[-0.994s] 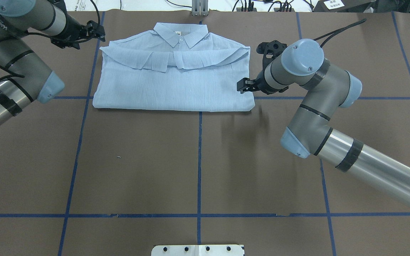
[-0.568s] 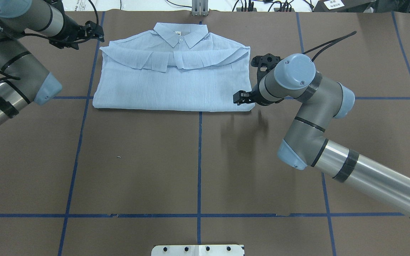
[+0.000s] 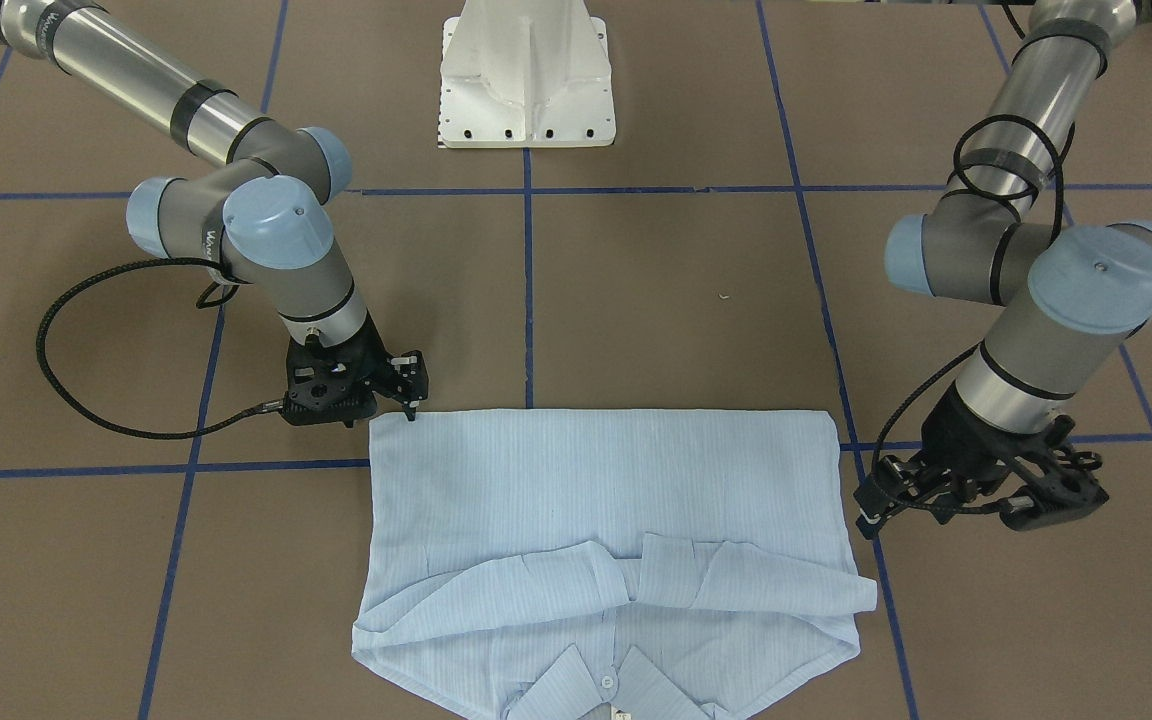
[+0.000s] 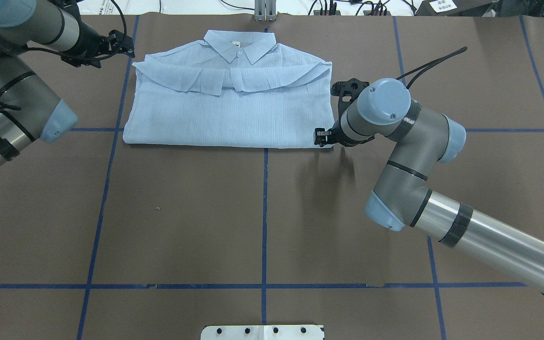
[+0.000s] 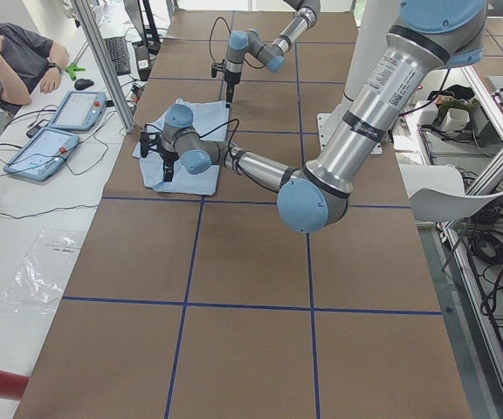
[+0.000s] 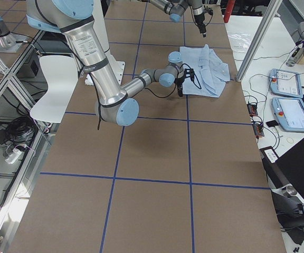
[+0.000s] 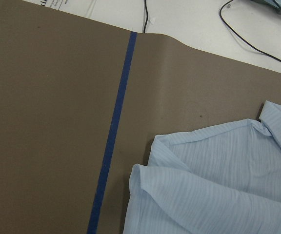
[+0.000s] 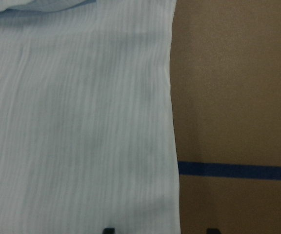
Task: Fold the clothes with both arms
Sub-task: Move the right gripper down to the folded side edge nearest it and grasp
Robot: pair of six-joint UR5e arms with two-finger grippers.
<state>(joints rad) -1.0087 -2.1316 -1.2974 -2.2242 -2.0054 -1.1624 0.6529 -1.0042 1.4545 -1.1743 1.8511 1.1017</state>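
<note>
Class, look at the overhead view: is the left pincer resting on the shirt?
No, the left pincer is over the brown table beside the shirt, off its collar-end corner, with a gap between them.

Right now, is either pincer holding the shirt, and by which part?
Nothing is held. The right pincer stands open astride the shirt's side edge, near a corner; the left pincer is off the cloth, beside a shoulder.

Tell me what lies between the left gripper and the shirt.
Only bare brown table cover and a blue tape line separate the left gripper from the shirt; the overhead view shows it.
</note>
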